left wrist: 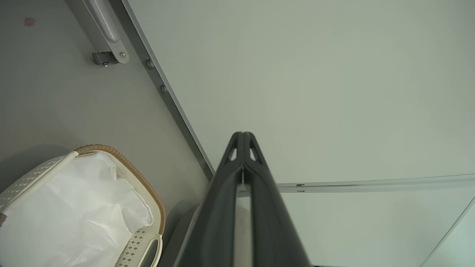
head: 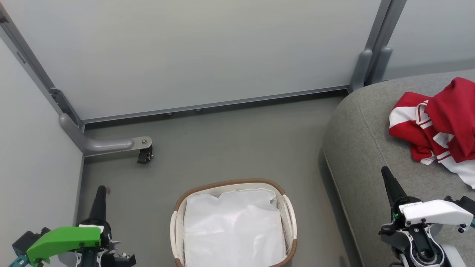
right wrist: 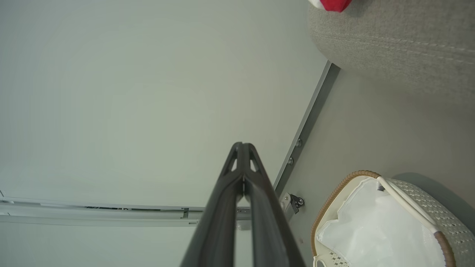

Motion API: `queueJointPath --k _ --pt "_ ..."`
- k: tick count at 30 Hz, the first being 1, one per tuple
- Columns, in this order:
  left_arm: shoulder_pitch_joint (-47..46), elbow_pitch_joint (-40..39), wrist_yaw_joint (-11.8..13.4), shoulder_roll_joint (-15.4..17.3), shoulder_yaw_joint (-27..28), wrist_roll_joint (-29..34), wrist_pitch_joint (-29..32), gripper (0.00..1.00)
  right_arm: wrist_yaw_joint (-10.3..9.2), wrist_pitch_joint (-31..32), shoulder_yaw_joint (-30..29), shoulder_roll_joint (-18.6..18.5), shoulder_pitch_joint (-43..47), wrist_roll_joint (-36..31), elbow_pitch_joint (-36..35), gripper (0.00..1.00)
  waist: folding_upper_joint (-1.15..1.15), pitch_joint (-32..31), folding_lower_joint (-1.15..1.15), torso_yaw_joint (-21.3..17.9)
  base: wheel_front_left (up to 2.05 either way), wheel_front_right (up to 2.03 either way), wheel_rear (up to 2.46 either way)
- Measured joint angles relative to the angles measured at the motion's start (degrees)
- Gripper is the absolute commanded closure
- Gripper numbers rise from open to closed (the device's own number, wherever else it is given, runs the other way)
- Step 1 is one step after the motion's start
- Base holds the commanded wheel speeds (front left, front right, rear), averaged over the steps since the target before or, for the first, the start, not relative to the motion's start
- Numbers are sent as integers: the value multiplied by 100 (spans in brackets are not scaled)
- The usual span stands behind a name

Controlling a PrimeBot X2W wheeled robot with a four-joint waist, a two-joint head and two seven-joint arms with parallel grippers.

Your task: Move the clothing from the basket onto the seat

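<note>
The red and white clothing (head: pixel 439 128) lies crumpled on the grey seat (head: pixel 360 148) at the right; a red corner of the clothing (right wrist: pixel 331 4) peeks in at the top of the right wrist view, on the seat (right wrist: pixel 400 40). The white basket (head: pixel 232 183) with its brown rim stands on the floor in the middle, holding just its white liner. The basket (left wrist: pixel 122 163) and the basket (right wrist: pixel 345 181) also appear in the two wrist views. My left gripper (head: pixel 100 189) is shut at the lower left, apart from the basket. My right gripper (head: pixel 385 171) is shut over the seat's front edge, holding nothing.
Pale partition panels (head: pixel 193 52) close off the back and left, on a grey metal frame with a castor foot (head: pixel 144 154). Bare grey floor (head: pixel 230 141) lies between the basket, the panels and the seat.
</note>
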Motion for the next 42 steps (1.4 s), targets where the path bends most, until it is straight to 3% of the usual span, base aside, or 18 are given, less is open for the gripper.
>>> queueJointPath --k 30,42 --pt "-102 -257 -47 9 38 -1161 305 100 -1 328 -163 -8 76 1188 -198 100 0 -69 0 47 0 0 0" --pt "-114 -270 -49 10 41 -1165 309 100 -1 330 -166 -8 77 1198 -204 100 0 -69 0 47 0 0 0"
